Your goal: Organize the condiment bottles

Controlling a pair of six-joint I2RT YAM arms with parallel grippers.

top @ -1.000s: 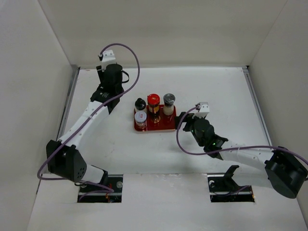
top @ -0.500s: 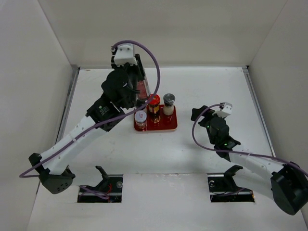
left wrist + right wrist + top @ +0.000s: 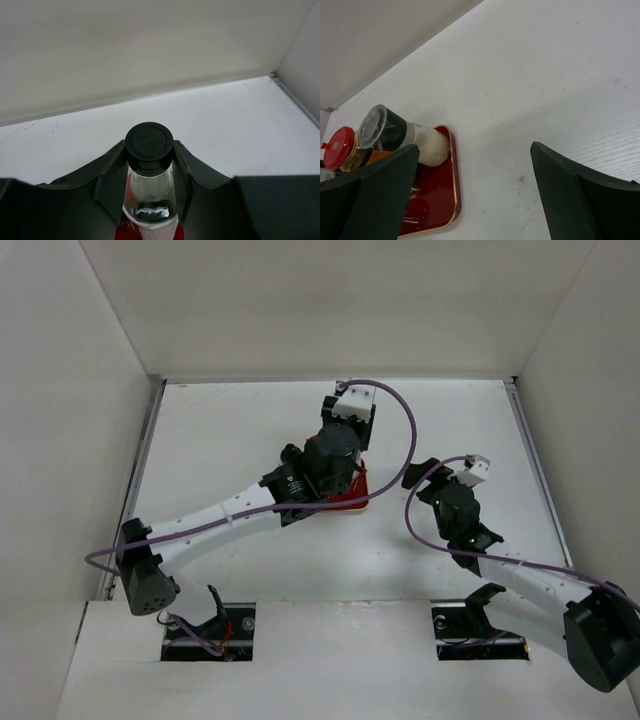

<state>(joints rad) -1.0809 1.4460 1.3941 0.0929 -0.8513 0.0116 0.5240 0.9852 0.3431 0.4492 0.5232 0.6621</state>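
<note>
My left gripper [image 3: 149,167] is shut on the tall clear bottle with a black cap [image 3: 149,142] and holds it upright, with a strip of the red tray [image 3: 122,234] showing just below it. In the top view my left gripper [image 3: 336,455] hangs over the red tray [image 3: 356,500] and hides the bottles on it. My right gripper [image 3: 475,195] is open and empty, right of the tray [image 3: 442,200]. In the right wrist view a grey-lidded shaker with white grains [image 3: 402,137] and a red-capped brown jar [image 3: 342,147] stand on the tray. My right gripper also shows in the top view [image 3: 426,480].
White walls close the table at the back and on both sides. The bare white table [image 3: 450,420] stretches right of and behind the tray. The left arm crosses the table diagonally from the near left [image 3: 210,520].
My left arm has swung from the back left corner to over the tray, carrying the tall bottle. My right gripper has backed away from the tray's right edge.
</note>
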